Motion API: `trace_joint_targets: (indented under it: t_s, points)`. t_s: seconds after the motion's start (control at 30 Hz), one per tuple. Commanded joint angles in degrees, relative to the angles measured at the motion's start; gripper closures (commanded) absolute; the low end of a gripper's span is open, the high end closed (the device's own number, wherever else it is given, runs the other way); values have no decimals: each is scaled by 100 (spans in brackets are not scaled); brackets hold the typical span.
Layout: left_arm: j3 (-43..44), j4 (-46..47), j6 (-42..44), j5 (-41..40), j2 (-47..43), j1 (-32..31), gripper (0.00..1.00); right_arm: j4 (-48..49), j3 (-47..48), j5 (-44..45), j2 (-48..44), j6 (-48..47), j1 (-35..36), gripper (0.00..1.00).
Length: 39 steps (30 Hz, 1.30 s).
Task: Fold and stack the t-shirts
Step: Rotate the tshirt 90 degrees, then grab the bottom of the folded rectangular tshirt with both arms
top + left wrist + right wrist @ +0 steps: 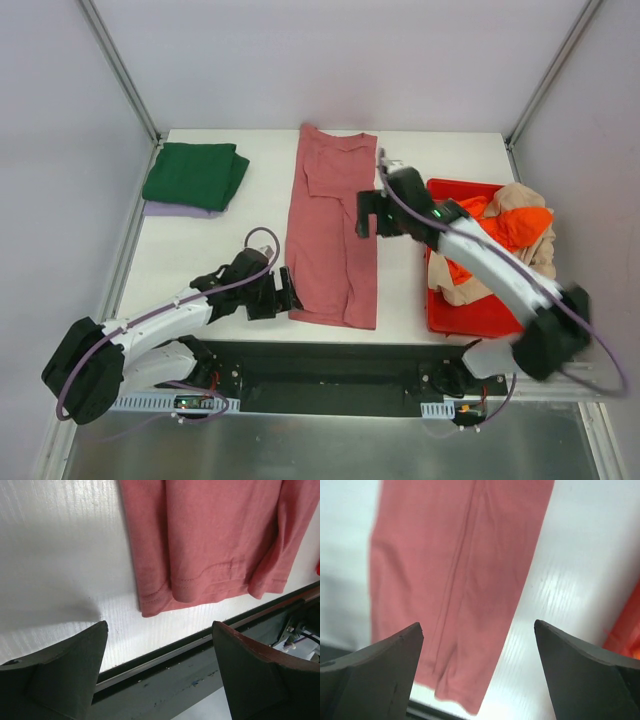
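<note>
Where the rose-red t-shirt (333,230) lies, it forms a long strip folded lengthwise, running from the far edge of the table (200,260) almost to the near edge, at mid-width.

The left gripper (290,292) sits low by the near edge, just beside the strip's near left corner. Its jaws stand apart with nothing between them.

The right gripper (366,215) hangs over the strip's right edge, about halfway along. Its jaws stand wide apart and empty.

A folded green t-shirt (195,175) lies at the far left corner, on top of a lilac t-shirt (175,211) whose edge shows beneath.

A red bin (470,318) at the right edge holds an orange t-shirt (515,225) and a beige t-shirt (515,195), crumpled and spilling over its rim.
</note>
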Motion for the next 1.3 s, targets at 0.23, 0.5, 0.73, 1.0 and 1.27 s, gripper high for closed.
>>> trace_joint_targets:
  t_s: [0.23,0.5,0.73,1.0,1.27]
  points:
    - [-142,79,-253,-500,10,-44,40,1628,-4344,238,-5128,1846,128,4]
    - [-106,-114,-253,-807,-331,-44,33,2216,-4083,-714,-3620,1313,1559,4]
    - [-115,-194,-350,-869,-412,-44,41,2067,-3852,481,-2930,1696,2062,4]
    - [306,-54,-315,-650,748,-44,52,1690,-4591,922,-3590,2444,2053,4]
    - [377,254,-315,-474,1223,-88,61,1444,-4688,764,-3301,2594,2053,4]
